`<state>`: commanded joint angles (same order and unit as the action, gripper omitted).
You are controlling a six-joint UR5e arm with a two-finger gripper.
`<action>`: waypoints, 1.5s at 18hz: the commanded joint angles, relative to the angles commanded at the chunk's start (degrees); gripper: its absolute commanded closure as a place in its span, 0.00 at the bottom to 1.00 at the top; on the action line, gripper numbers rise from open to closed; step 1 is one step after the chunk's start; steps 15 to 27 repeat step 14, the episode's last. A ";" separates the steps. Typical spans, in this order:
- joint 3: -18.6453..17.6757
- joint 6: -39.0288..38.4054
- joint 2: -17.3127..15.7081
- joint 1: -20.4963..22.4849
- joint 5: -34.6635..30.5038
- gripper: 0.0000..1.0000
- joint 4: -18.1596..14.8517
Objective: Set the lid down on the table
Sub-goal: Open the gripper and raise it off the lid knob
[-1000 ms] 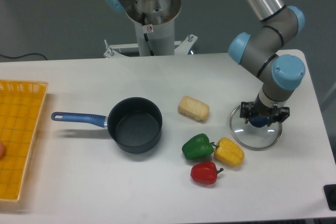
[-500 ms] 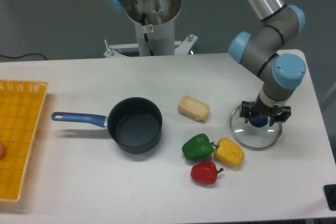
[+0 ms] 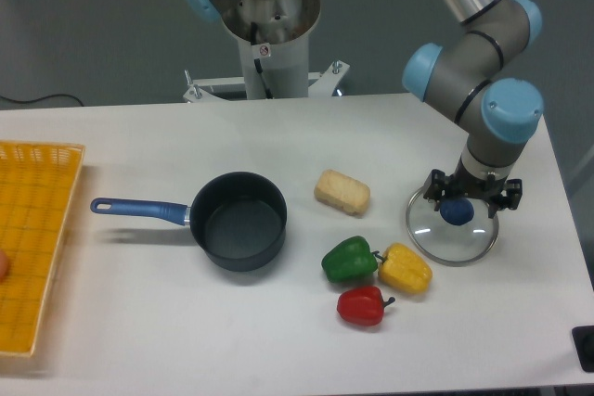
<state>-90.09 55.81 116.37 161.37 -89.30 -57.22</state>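
Note:
The lid (image 3: 434,235), a clear glass disc with a thin metal rim, lies flat on the white table (image 3: 278,141) at the right. Its dark blue knob (image 3: 457,211) shows in full. My gripper (image 3: 471,196) hangs just above and slightly right of the knob. It is open, with its black fingers (image 3: 432,194) spread to either side and nothing between them.
A dark blue saucepan (image 3: 239,221) with a blue handle stands mid-table. A beige bread piece (image 3: 342,192) and green (image 3: 350,260), yellow (image 3: 406,268) and red (image 3: 362,305) peppers lie left of the lid. A yellow-orange mesh tray (image 3: 32,238) sits at the left edge.
My gripper has let go of the knob, risen a little and shifted slightly right. The knob now shows in full. The lid has stayed flat in the same spot.

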 joint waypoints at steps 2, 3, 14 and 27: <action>0.44 0.53 -0.26 -0.35 0.00 0.00 -0.53; 0.18 1.92 -1.05 -0.35 0.00 0.00 -0.88; 0.79 18.29 -3.34 -3.34 -0.79 0.00 -3.78; 0.79 18.29 -3.34 -3.34 -0.79 0.00 -3.78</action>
